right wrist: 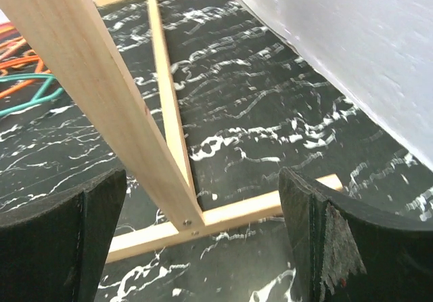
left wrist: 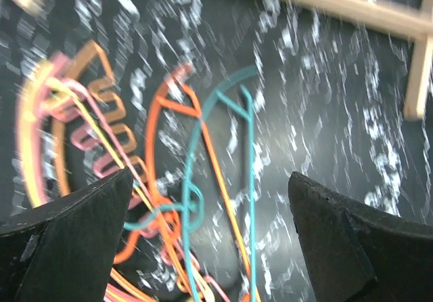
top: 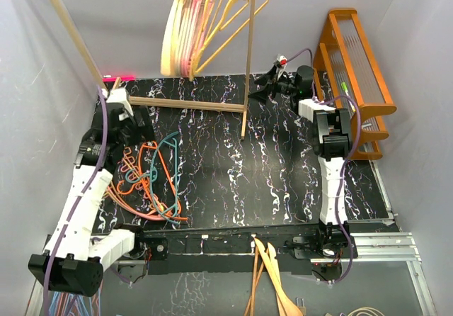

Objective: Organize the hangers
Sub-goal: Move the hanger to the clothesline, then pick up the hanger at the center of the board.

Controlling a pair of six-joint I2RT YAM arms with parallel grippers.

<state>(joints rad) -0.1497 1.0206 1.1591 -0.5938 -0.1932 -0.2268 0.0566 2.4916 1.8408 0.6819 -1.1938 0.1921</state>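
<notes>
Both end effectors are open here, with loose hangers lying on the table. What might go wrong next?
1. The thin teal hanger and the thin orange hanger are interlocked under the open left end effector; lifting one may drag others along.
2. The open right end effector sits close to the light wooden rack post; a careless move might bump it and shake the hung hangers.

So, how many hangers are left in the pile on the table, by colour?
Teal hanger: 1
Orange hanger: 1
Tan hanger: 1
Pink hanger: 1
Yellow hanger: 1
Total: 5 visible; they are tangled, so more may be hidden.
</notes>
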